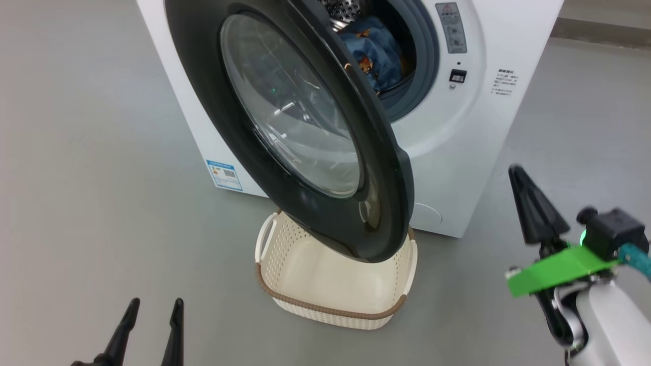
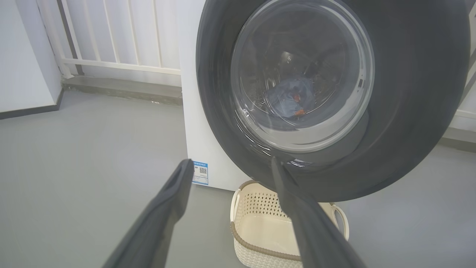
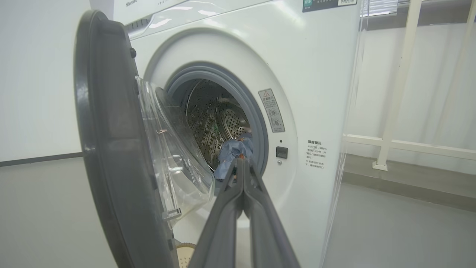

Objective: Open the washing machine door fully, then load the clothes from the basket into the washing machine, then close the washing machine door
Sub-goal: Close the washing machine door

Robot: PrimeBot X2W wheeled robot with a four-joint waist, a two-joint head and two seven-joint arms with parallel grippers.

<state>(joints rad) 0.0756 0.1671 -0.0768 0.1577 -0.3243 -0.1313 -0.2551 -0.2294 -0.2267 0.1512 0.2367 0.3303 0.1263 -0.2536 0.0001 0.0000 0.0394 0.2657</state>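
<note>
The clothes (image 1: 374, 53) lie inside the washing machine (image 1: 457, 142); the washing machine door (image 1: 292, 109) hangs open above the basket (image 1: 333, 310) on the floor (image 1: 76, 203); right gripper (image 1: 516, 173) pinched together on nothing, right of the door; left gripper (image 1: 156, 302) spread wide, low left.

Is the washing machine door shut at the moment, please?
No, the washing machine door stands swung open, away from the washing machine, with the clothes visible inside.
</note>
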